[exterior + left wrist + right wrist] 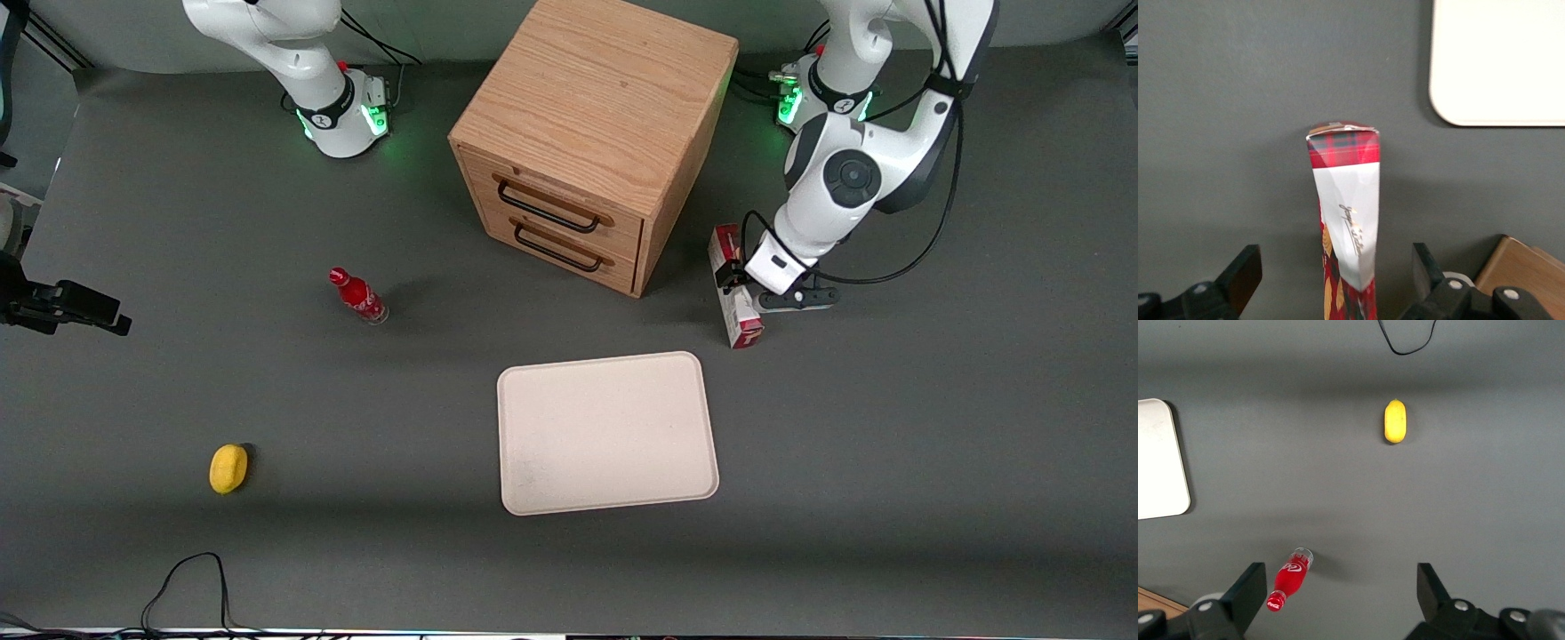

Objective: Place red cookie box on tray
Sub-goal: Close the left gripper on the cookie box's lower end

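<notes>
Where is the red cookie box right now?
The red cookie box lies on the table beside the wooden cabinet, farther from the front camera than the tray. The gripper is open around it, fingers apart from it.

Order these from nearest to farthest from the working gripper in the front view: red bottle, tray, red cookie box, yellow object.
Gripper is open.
1. Red cookie box, between its fingers.
2. Tray, nearer the camera.
3. Red bottle, toward the parked arm's end.
4. Yellow object, farthest that way.
</notes>
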Motion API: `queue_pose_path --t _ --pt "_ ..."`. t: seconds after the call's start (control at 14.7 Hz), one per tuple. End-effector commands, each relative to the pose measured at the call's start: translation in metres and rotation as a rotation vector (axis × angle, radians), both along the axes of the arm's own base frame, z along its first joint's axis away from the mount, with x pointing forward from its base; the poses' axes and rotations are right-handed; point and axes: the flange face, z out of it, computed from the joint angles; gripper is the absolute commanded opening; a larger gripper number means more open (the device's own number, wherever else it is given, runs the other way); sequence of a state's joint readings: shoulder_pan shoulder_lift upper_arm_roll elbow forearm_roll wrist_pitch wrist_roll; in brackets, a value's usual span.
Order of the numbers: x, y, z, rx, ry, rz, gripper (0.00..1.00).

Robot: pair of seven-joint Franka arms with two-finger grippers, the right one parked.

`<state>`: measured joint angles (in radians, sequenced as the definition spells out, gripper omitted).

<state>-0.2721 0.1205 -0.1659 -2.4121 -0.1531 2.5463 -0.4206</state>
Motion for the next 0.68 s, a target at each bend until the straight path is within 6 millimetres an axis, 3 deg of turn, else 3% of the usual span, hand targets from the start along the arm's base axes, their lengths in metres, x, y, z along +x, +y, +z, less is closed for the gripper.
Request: queue_pose_path --t 0.0,0.34,0.41,0.48,0.54,0.61 --pt "-0.0062 -0.0088 -0.0171 0.001 0.015 0.004 1.00" --pt "-0.0112 -0.0167 -0.0230 0.006 0.028 0.013 0.99" --pt "-0.0110 -0.0167 -0.0223 0.005 0.028 0.017 0.93" --pt "-0.0118 -0.0163 -0.0225 0.005 0.028 0.020 0.53" --pt "-0.0139 -0.0153 -0.0237 0.001 0.009 0.027 0.01" --pt "-0.0152 -0.0148 -0.0257 -0.003 -0.006 0.043 0.00"
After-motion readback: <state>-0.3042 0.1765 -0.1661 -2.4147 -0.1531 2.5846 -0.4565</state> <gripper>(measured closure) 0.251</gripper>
